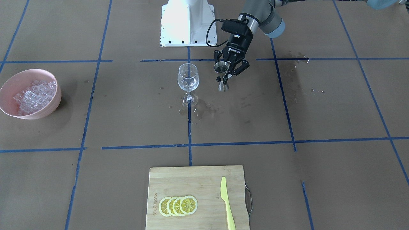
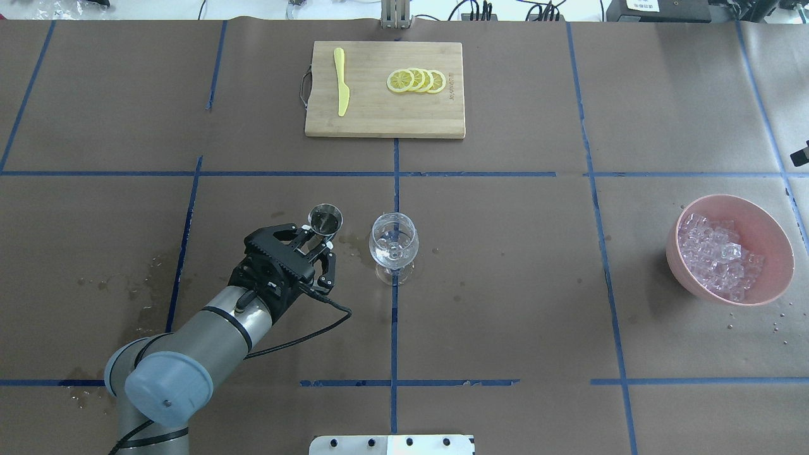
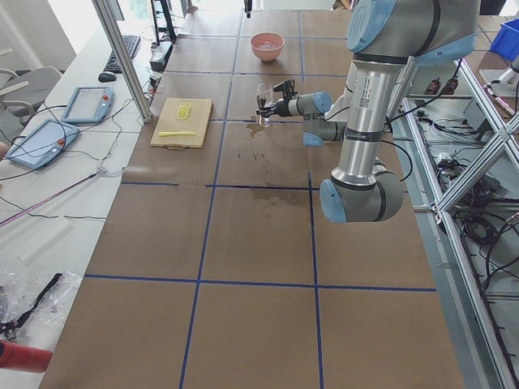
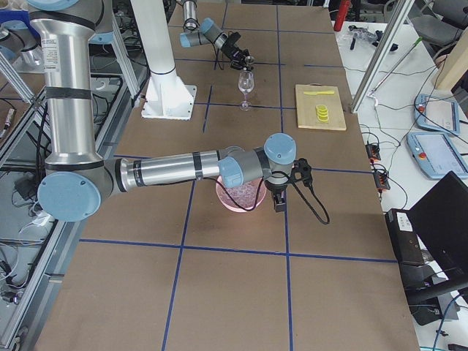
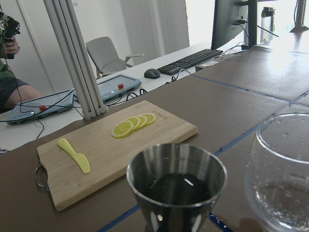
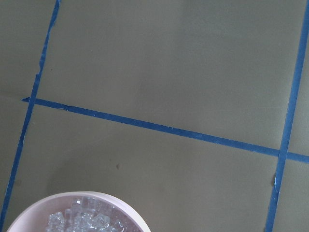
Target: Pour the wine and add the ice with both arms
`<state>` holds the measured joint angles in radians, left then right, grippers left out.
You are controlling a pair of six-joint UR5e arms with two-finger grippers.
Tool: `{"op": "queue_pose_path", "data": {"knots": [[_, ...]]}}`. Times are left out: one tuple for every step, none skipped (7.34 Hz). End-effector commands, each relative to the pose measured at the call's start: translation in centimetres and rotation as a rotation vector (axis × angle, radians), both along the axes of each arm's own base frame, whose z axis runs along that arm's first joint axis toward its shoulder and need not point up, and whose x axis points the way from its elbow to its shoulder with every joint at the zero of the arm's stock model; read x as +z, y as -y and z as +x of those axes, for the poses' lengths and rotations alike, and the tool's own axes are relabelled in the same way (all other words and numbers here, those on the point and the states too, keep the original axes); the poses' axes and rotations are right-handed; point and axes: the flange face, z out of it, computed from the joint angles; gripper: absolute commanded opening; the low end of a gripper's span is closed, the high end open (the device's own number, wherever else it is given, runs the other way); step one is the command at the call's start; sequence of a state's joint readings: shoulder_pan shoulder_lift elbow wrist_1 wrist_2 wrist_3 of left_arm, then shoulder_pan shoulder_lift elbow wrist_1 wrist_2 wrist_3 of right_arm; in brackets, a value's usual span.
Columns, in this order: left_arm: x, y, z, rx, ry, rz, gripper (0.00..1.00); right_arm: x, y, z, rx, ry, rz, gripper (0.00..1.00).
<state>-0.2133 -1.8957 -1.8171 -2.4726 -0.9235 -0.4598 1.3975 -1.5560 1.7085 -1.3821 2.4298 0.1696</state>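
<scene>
My left gripper is shut on the waist of a steel jigger, which is held upright in the air just left of the wine glass. In the left wrist view the jigger holds the wine, a clear liquid, and the glass is beside it on the right. A little clear liquid lies in the glass bowl. The ice is heaped in a pink bowl at the far right. My right gripper hangs by the bowl's far rim; I cannot tell whether it is open or shut.
A bamboo cutting board at the far edge carries several lemon slices and a yellow knife. Wet patches mark the brown paper near the left arm. The white pedestal stands at the near edge.
</scene>
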Motion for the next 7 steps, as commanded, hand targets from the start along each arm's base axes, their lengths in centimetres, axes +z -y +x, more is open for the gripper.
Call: {"op": "queue_pose_path", "data": {"knots": [[-1.7,0.7,-0.7,0.059,0.086,0.033,0.0,0.0,0.0,0.0,0.0,0.0,-0.001,1.0],[-1.8,0.8,-0.7,0.073,0.09,0.036,0.0,0.0,0.0,0.0,0.0,0.0,0.0,1.0],[-1.9,1.1,-0.7,0.136,0.118,0.063,0.0,0.0,0.0,0.0,0.0,0.0,-0.001,1.0],[-2.9,2.1,-1.3,0.131,0.144,0.109,0.0,0.0,0.0,0.0,0.0,0.0,0.0,1.0],[-3.3,2.7,-1.7,0.139,0.172,0.145,0.0,0.0,0.0,0.0,0.0,0.0,-0.001,1.0],[-4.0,3.8,-2.2,0.177,0.184,0.158,0.0,0.0,0.0,-0.1,-0.001,0.0,-0.001,1.0],[-3.9,3.8,-2.2,0.205,0.209,0.149,0.0,0.0,0.0,-0.1,-0.001,0.0,-0.001,1.0]]}}
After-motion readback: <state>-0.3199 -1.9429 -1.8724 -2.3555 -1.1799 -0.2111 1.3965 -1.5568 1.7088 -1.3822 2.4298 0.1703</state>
